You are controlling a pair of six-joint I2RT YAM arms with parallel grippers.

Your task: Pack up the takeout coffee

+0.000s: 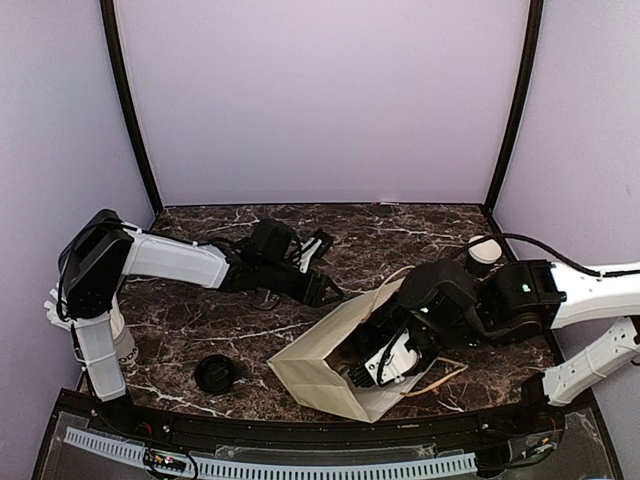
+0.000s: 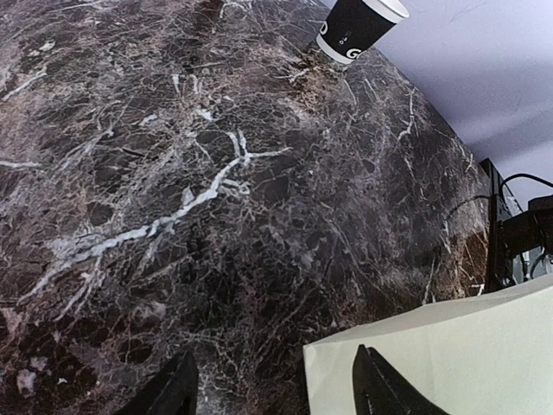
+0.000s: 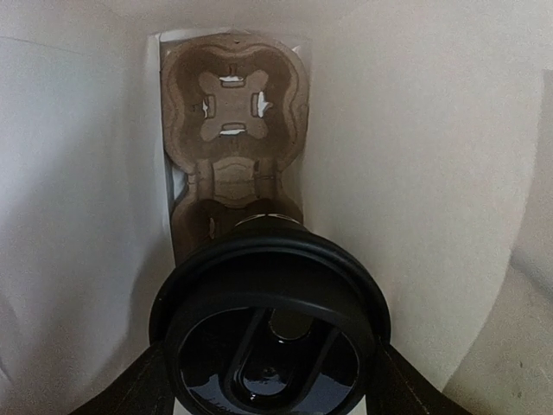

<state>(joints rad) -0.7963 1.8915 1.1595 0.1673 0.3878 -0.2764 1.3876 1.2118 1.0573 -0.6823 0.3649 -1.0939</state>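
The takeout coffee [image 3: 270,337], a black cup under a black plastic lid, fills the bottom of the right wrist view. My right gripper [image 3: 270,385] is shut on it, one finger on each side of the lid. Both are inside the cream paper bag [image 1: 320,365], which lies on its side on the marble table. A brown cardboard cup carrier [image 3: 232,104] sits at the bag's far end, just beyond the cup. My left gripper [image 1: 328,291] is open at the bag's upper corner. The bag's edge [image 2: 467,346] lies under one of its fingers [image 2: 380,389].
A matching black cup with a bare white rim [image 1: 484,255] [image 2: 356,26] stands at the back right. A loose flat black lid [image 1: 215,373] lies front left. The bag's string handle [image 1: 440,378] trails on the table [image 1: 200,320] to the right.
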